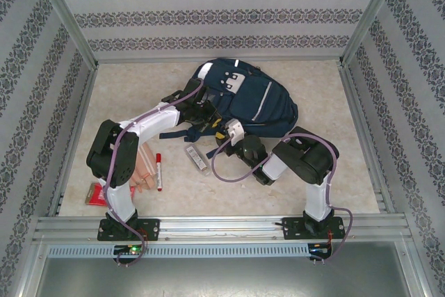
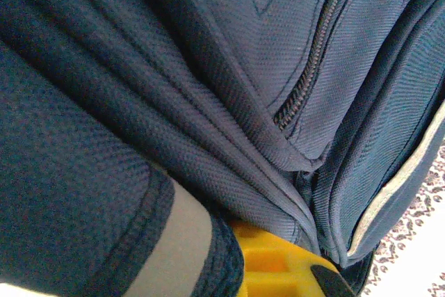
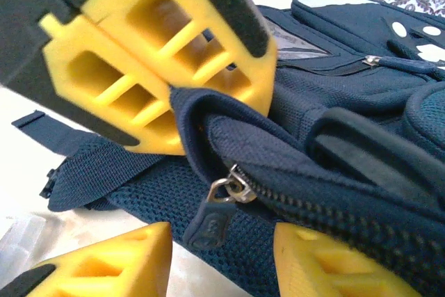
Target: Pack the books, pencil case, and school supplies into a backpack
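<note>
Navy backpack (image 3: 348,95) edge lies between right jaws

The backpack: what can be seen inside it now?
Nothing inside the backpack shows; its fabric covers the contents. Outside, on the table, lie the marker, the pencil case, the wood pieces and the red packet.
</note>
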Available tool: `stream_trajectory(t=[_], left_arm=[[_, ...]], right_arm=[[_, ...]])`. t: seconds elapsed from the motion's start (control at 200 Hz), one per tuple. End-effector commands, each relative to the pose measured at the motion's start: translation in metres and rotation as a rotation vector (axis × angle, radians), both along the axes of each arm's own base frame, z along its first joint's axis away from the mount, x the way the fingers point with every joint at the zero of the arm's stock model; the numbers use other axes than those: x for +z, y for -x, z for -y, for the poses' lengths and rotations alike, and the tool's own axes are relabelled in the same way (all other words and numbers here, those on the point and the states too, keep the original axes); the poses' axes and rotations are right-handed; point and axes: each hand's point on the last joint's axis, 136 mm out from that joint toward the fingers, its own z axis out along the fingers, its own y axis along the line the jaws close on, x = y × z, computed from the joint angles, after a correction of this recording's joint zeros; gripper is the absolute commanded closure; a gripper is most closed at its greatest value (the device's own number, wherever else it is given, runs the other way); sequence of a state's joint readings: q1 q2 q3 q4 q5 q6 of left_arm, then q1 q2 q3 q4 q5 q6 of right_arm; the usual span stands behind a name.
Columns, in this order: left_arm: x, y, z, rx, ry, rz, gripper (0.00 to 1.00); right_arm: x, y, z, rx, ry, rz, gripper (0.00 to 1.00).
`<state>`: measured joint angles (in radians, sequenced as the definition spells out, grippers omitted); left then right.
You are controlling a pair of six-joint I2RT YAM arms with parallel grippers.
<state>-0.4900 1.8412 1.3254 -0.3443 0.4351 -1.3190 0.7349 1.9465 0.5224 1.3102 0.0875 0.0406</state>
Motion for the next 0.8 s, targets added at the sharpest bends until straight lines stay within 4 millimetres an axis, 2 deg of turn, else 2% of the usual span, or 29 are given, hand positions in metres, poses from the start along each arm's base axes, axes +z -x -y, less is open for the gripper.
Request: stream_trajectory(t=[0.0,0.15,0.355,0.455,0.615,0.794], left_arm=[[0.024,0.014,0.020,-0.008,0.111,-0.032,1.00],[0.023,0.014,0.020,-0.010,0.112,-0.031,1.00],[0.018,0.013,0.020,-0.012,0.108,-0.036,1.00],[0.017,0.014,0.021,-0.016,0.107,-0.038,1.00],[0.015,0.013,0.018,-0.016,0.101,-0.036,1.00],[0.014,0.007,0.012,-0.016,0.088,-0.018,1.00]], right_arm=[[0.036,-0.016,-0.006,-0.030,-0.110,0.078,0.59],[0.041,-0.015,-0.007,-0.032,-0.130,0.076,0.66],[0.045,-0.010,-0.008,-0.015,-0.151,0.067,0.88],[0.045,-0.004,-0.010,0.011,-0.153,0.061,0.95],[0.042,0.006,-0.012,0.058,-0.139,0.056,1.00],[0.040,0.021,-0.012,0.110,-0.134,0.038,1.00]])
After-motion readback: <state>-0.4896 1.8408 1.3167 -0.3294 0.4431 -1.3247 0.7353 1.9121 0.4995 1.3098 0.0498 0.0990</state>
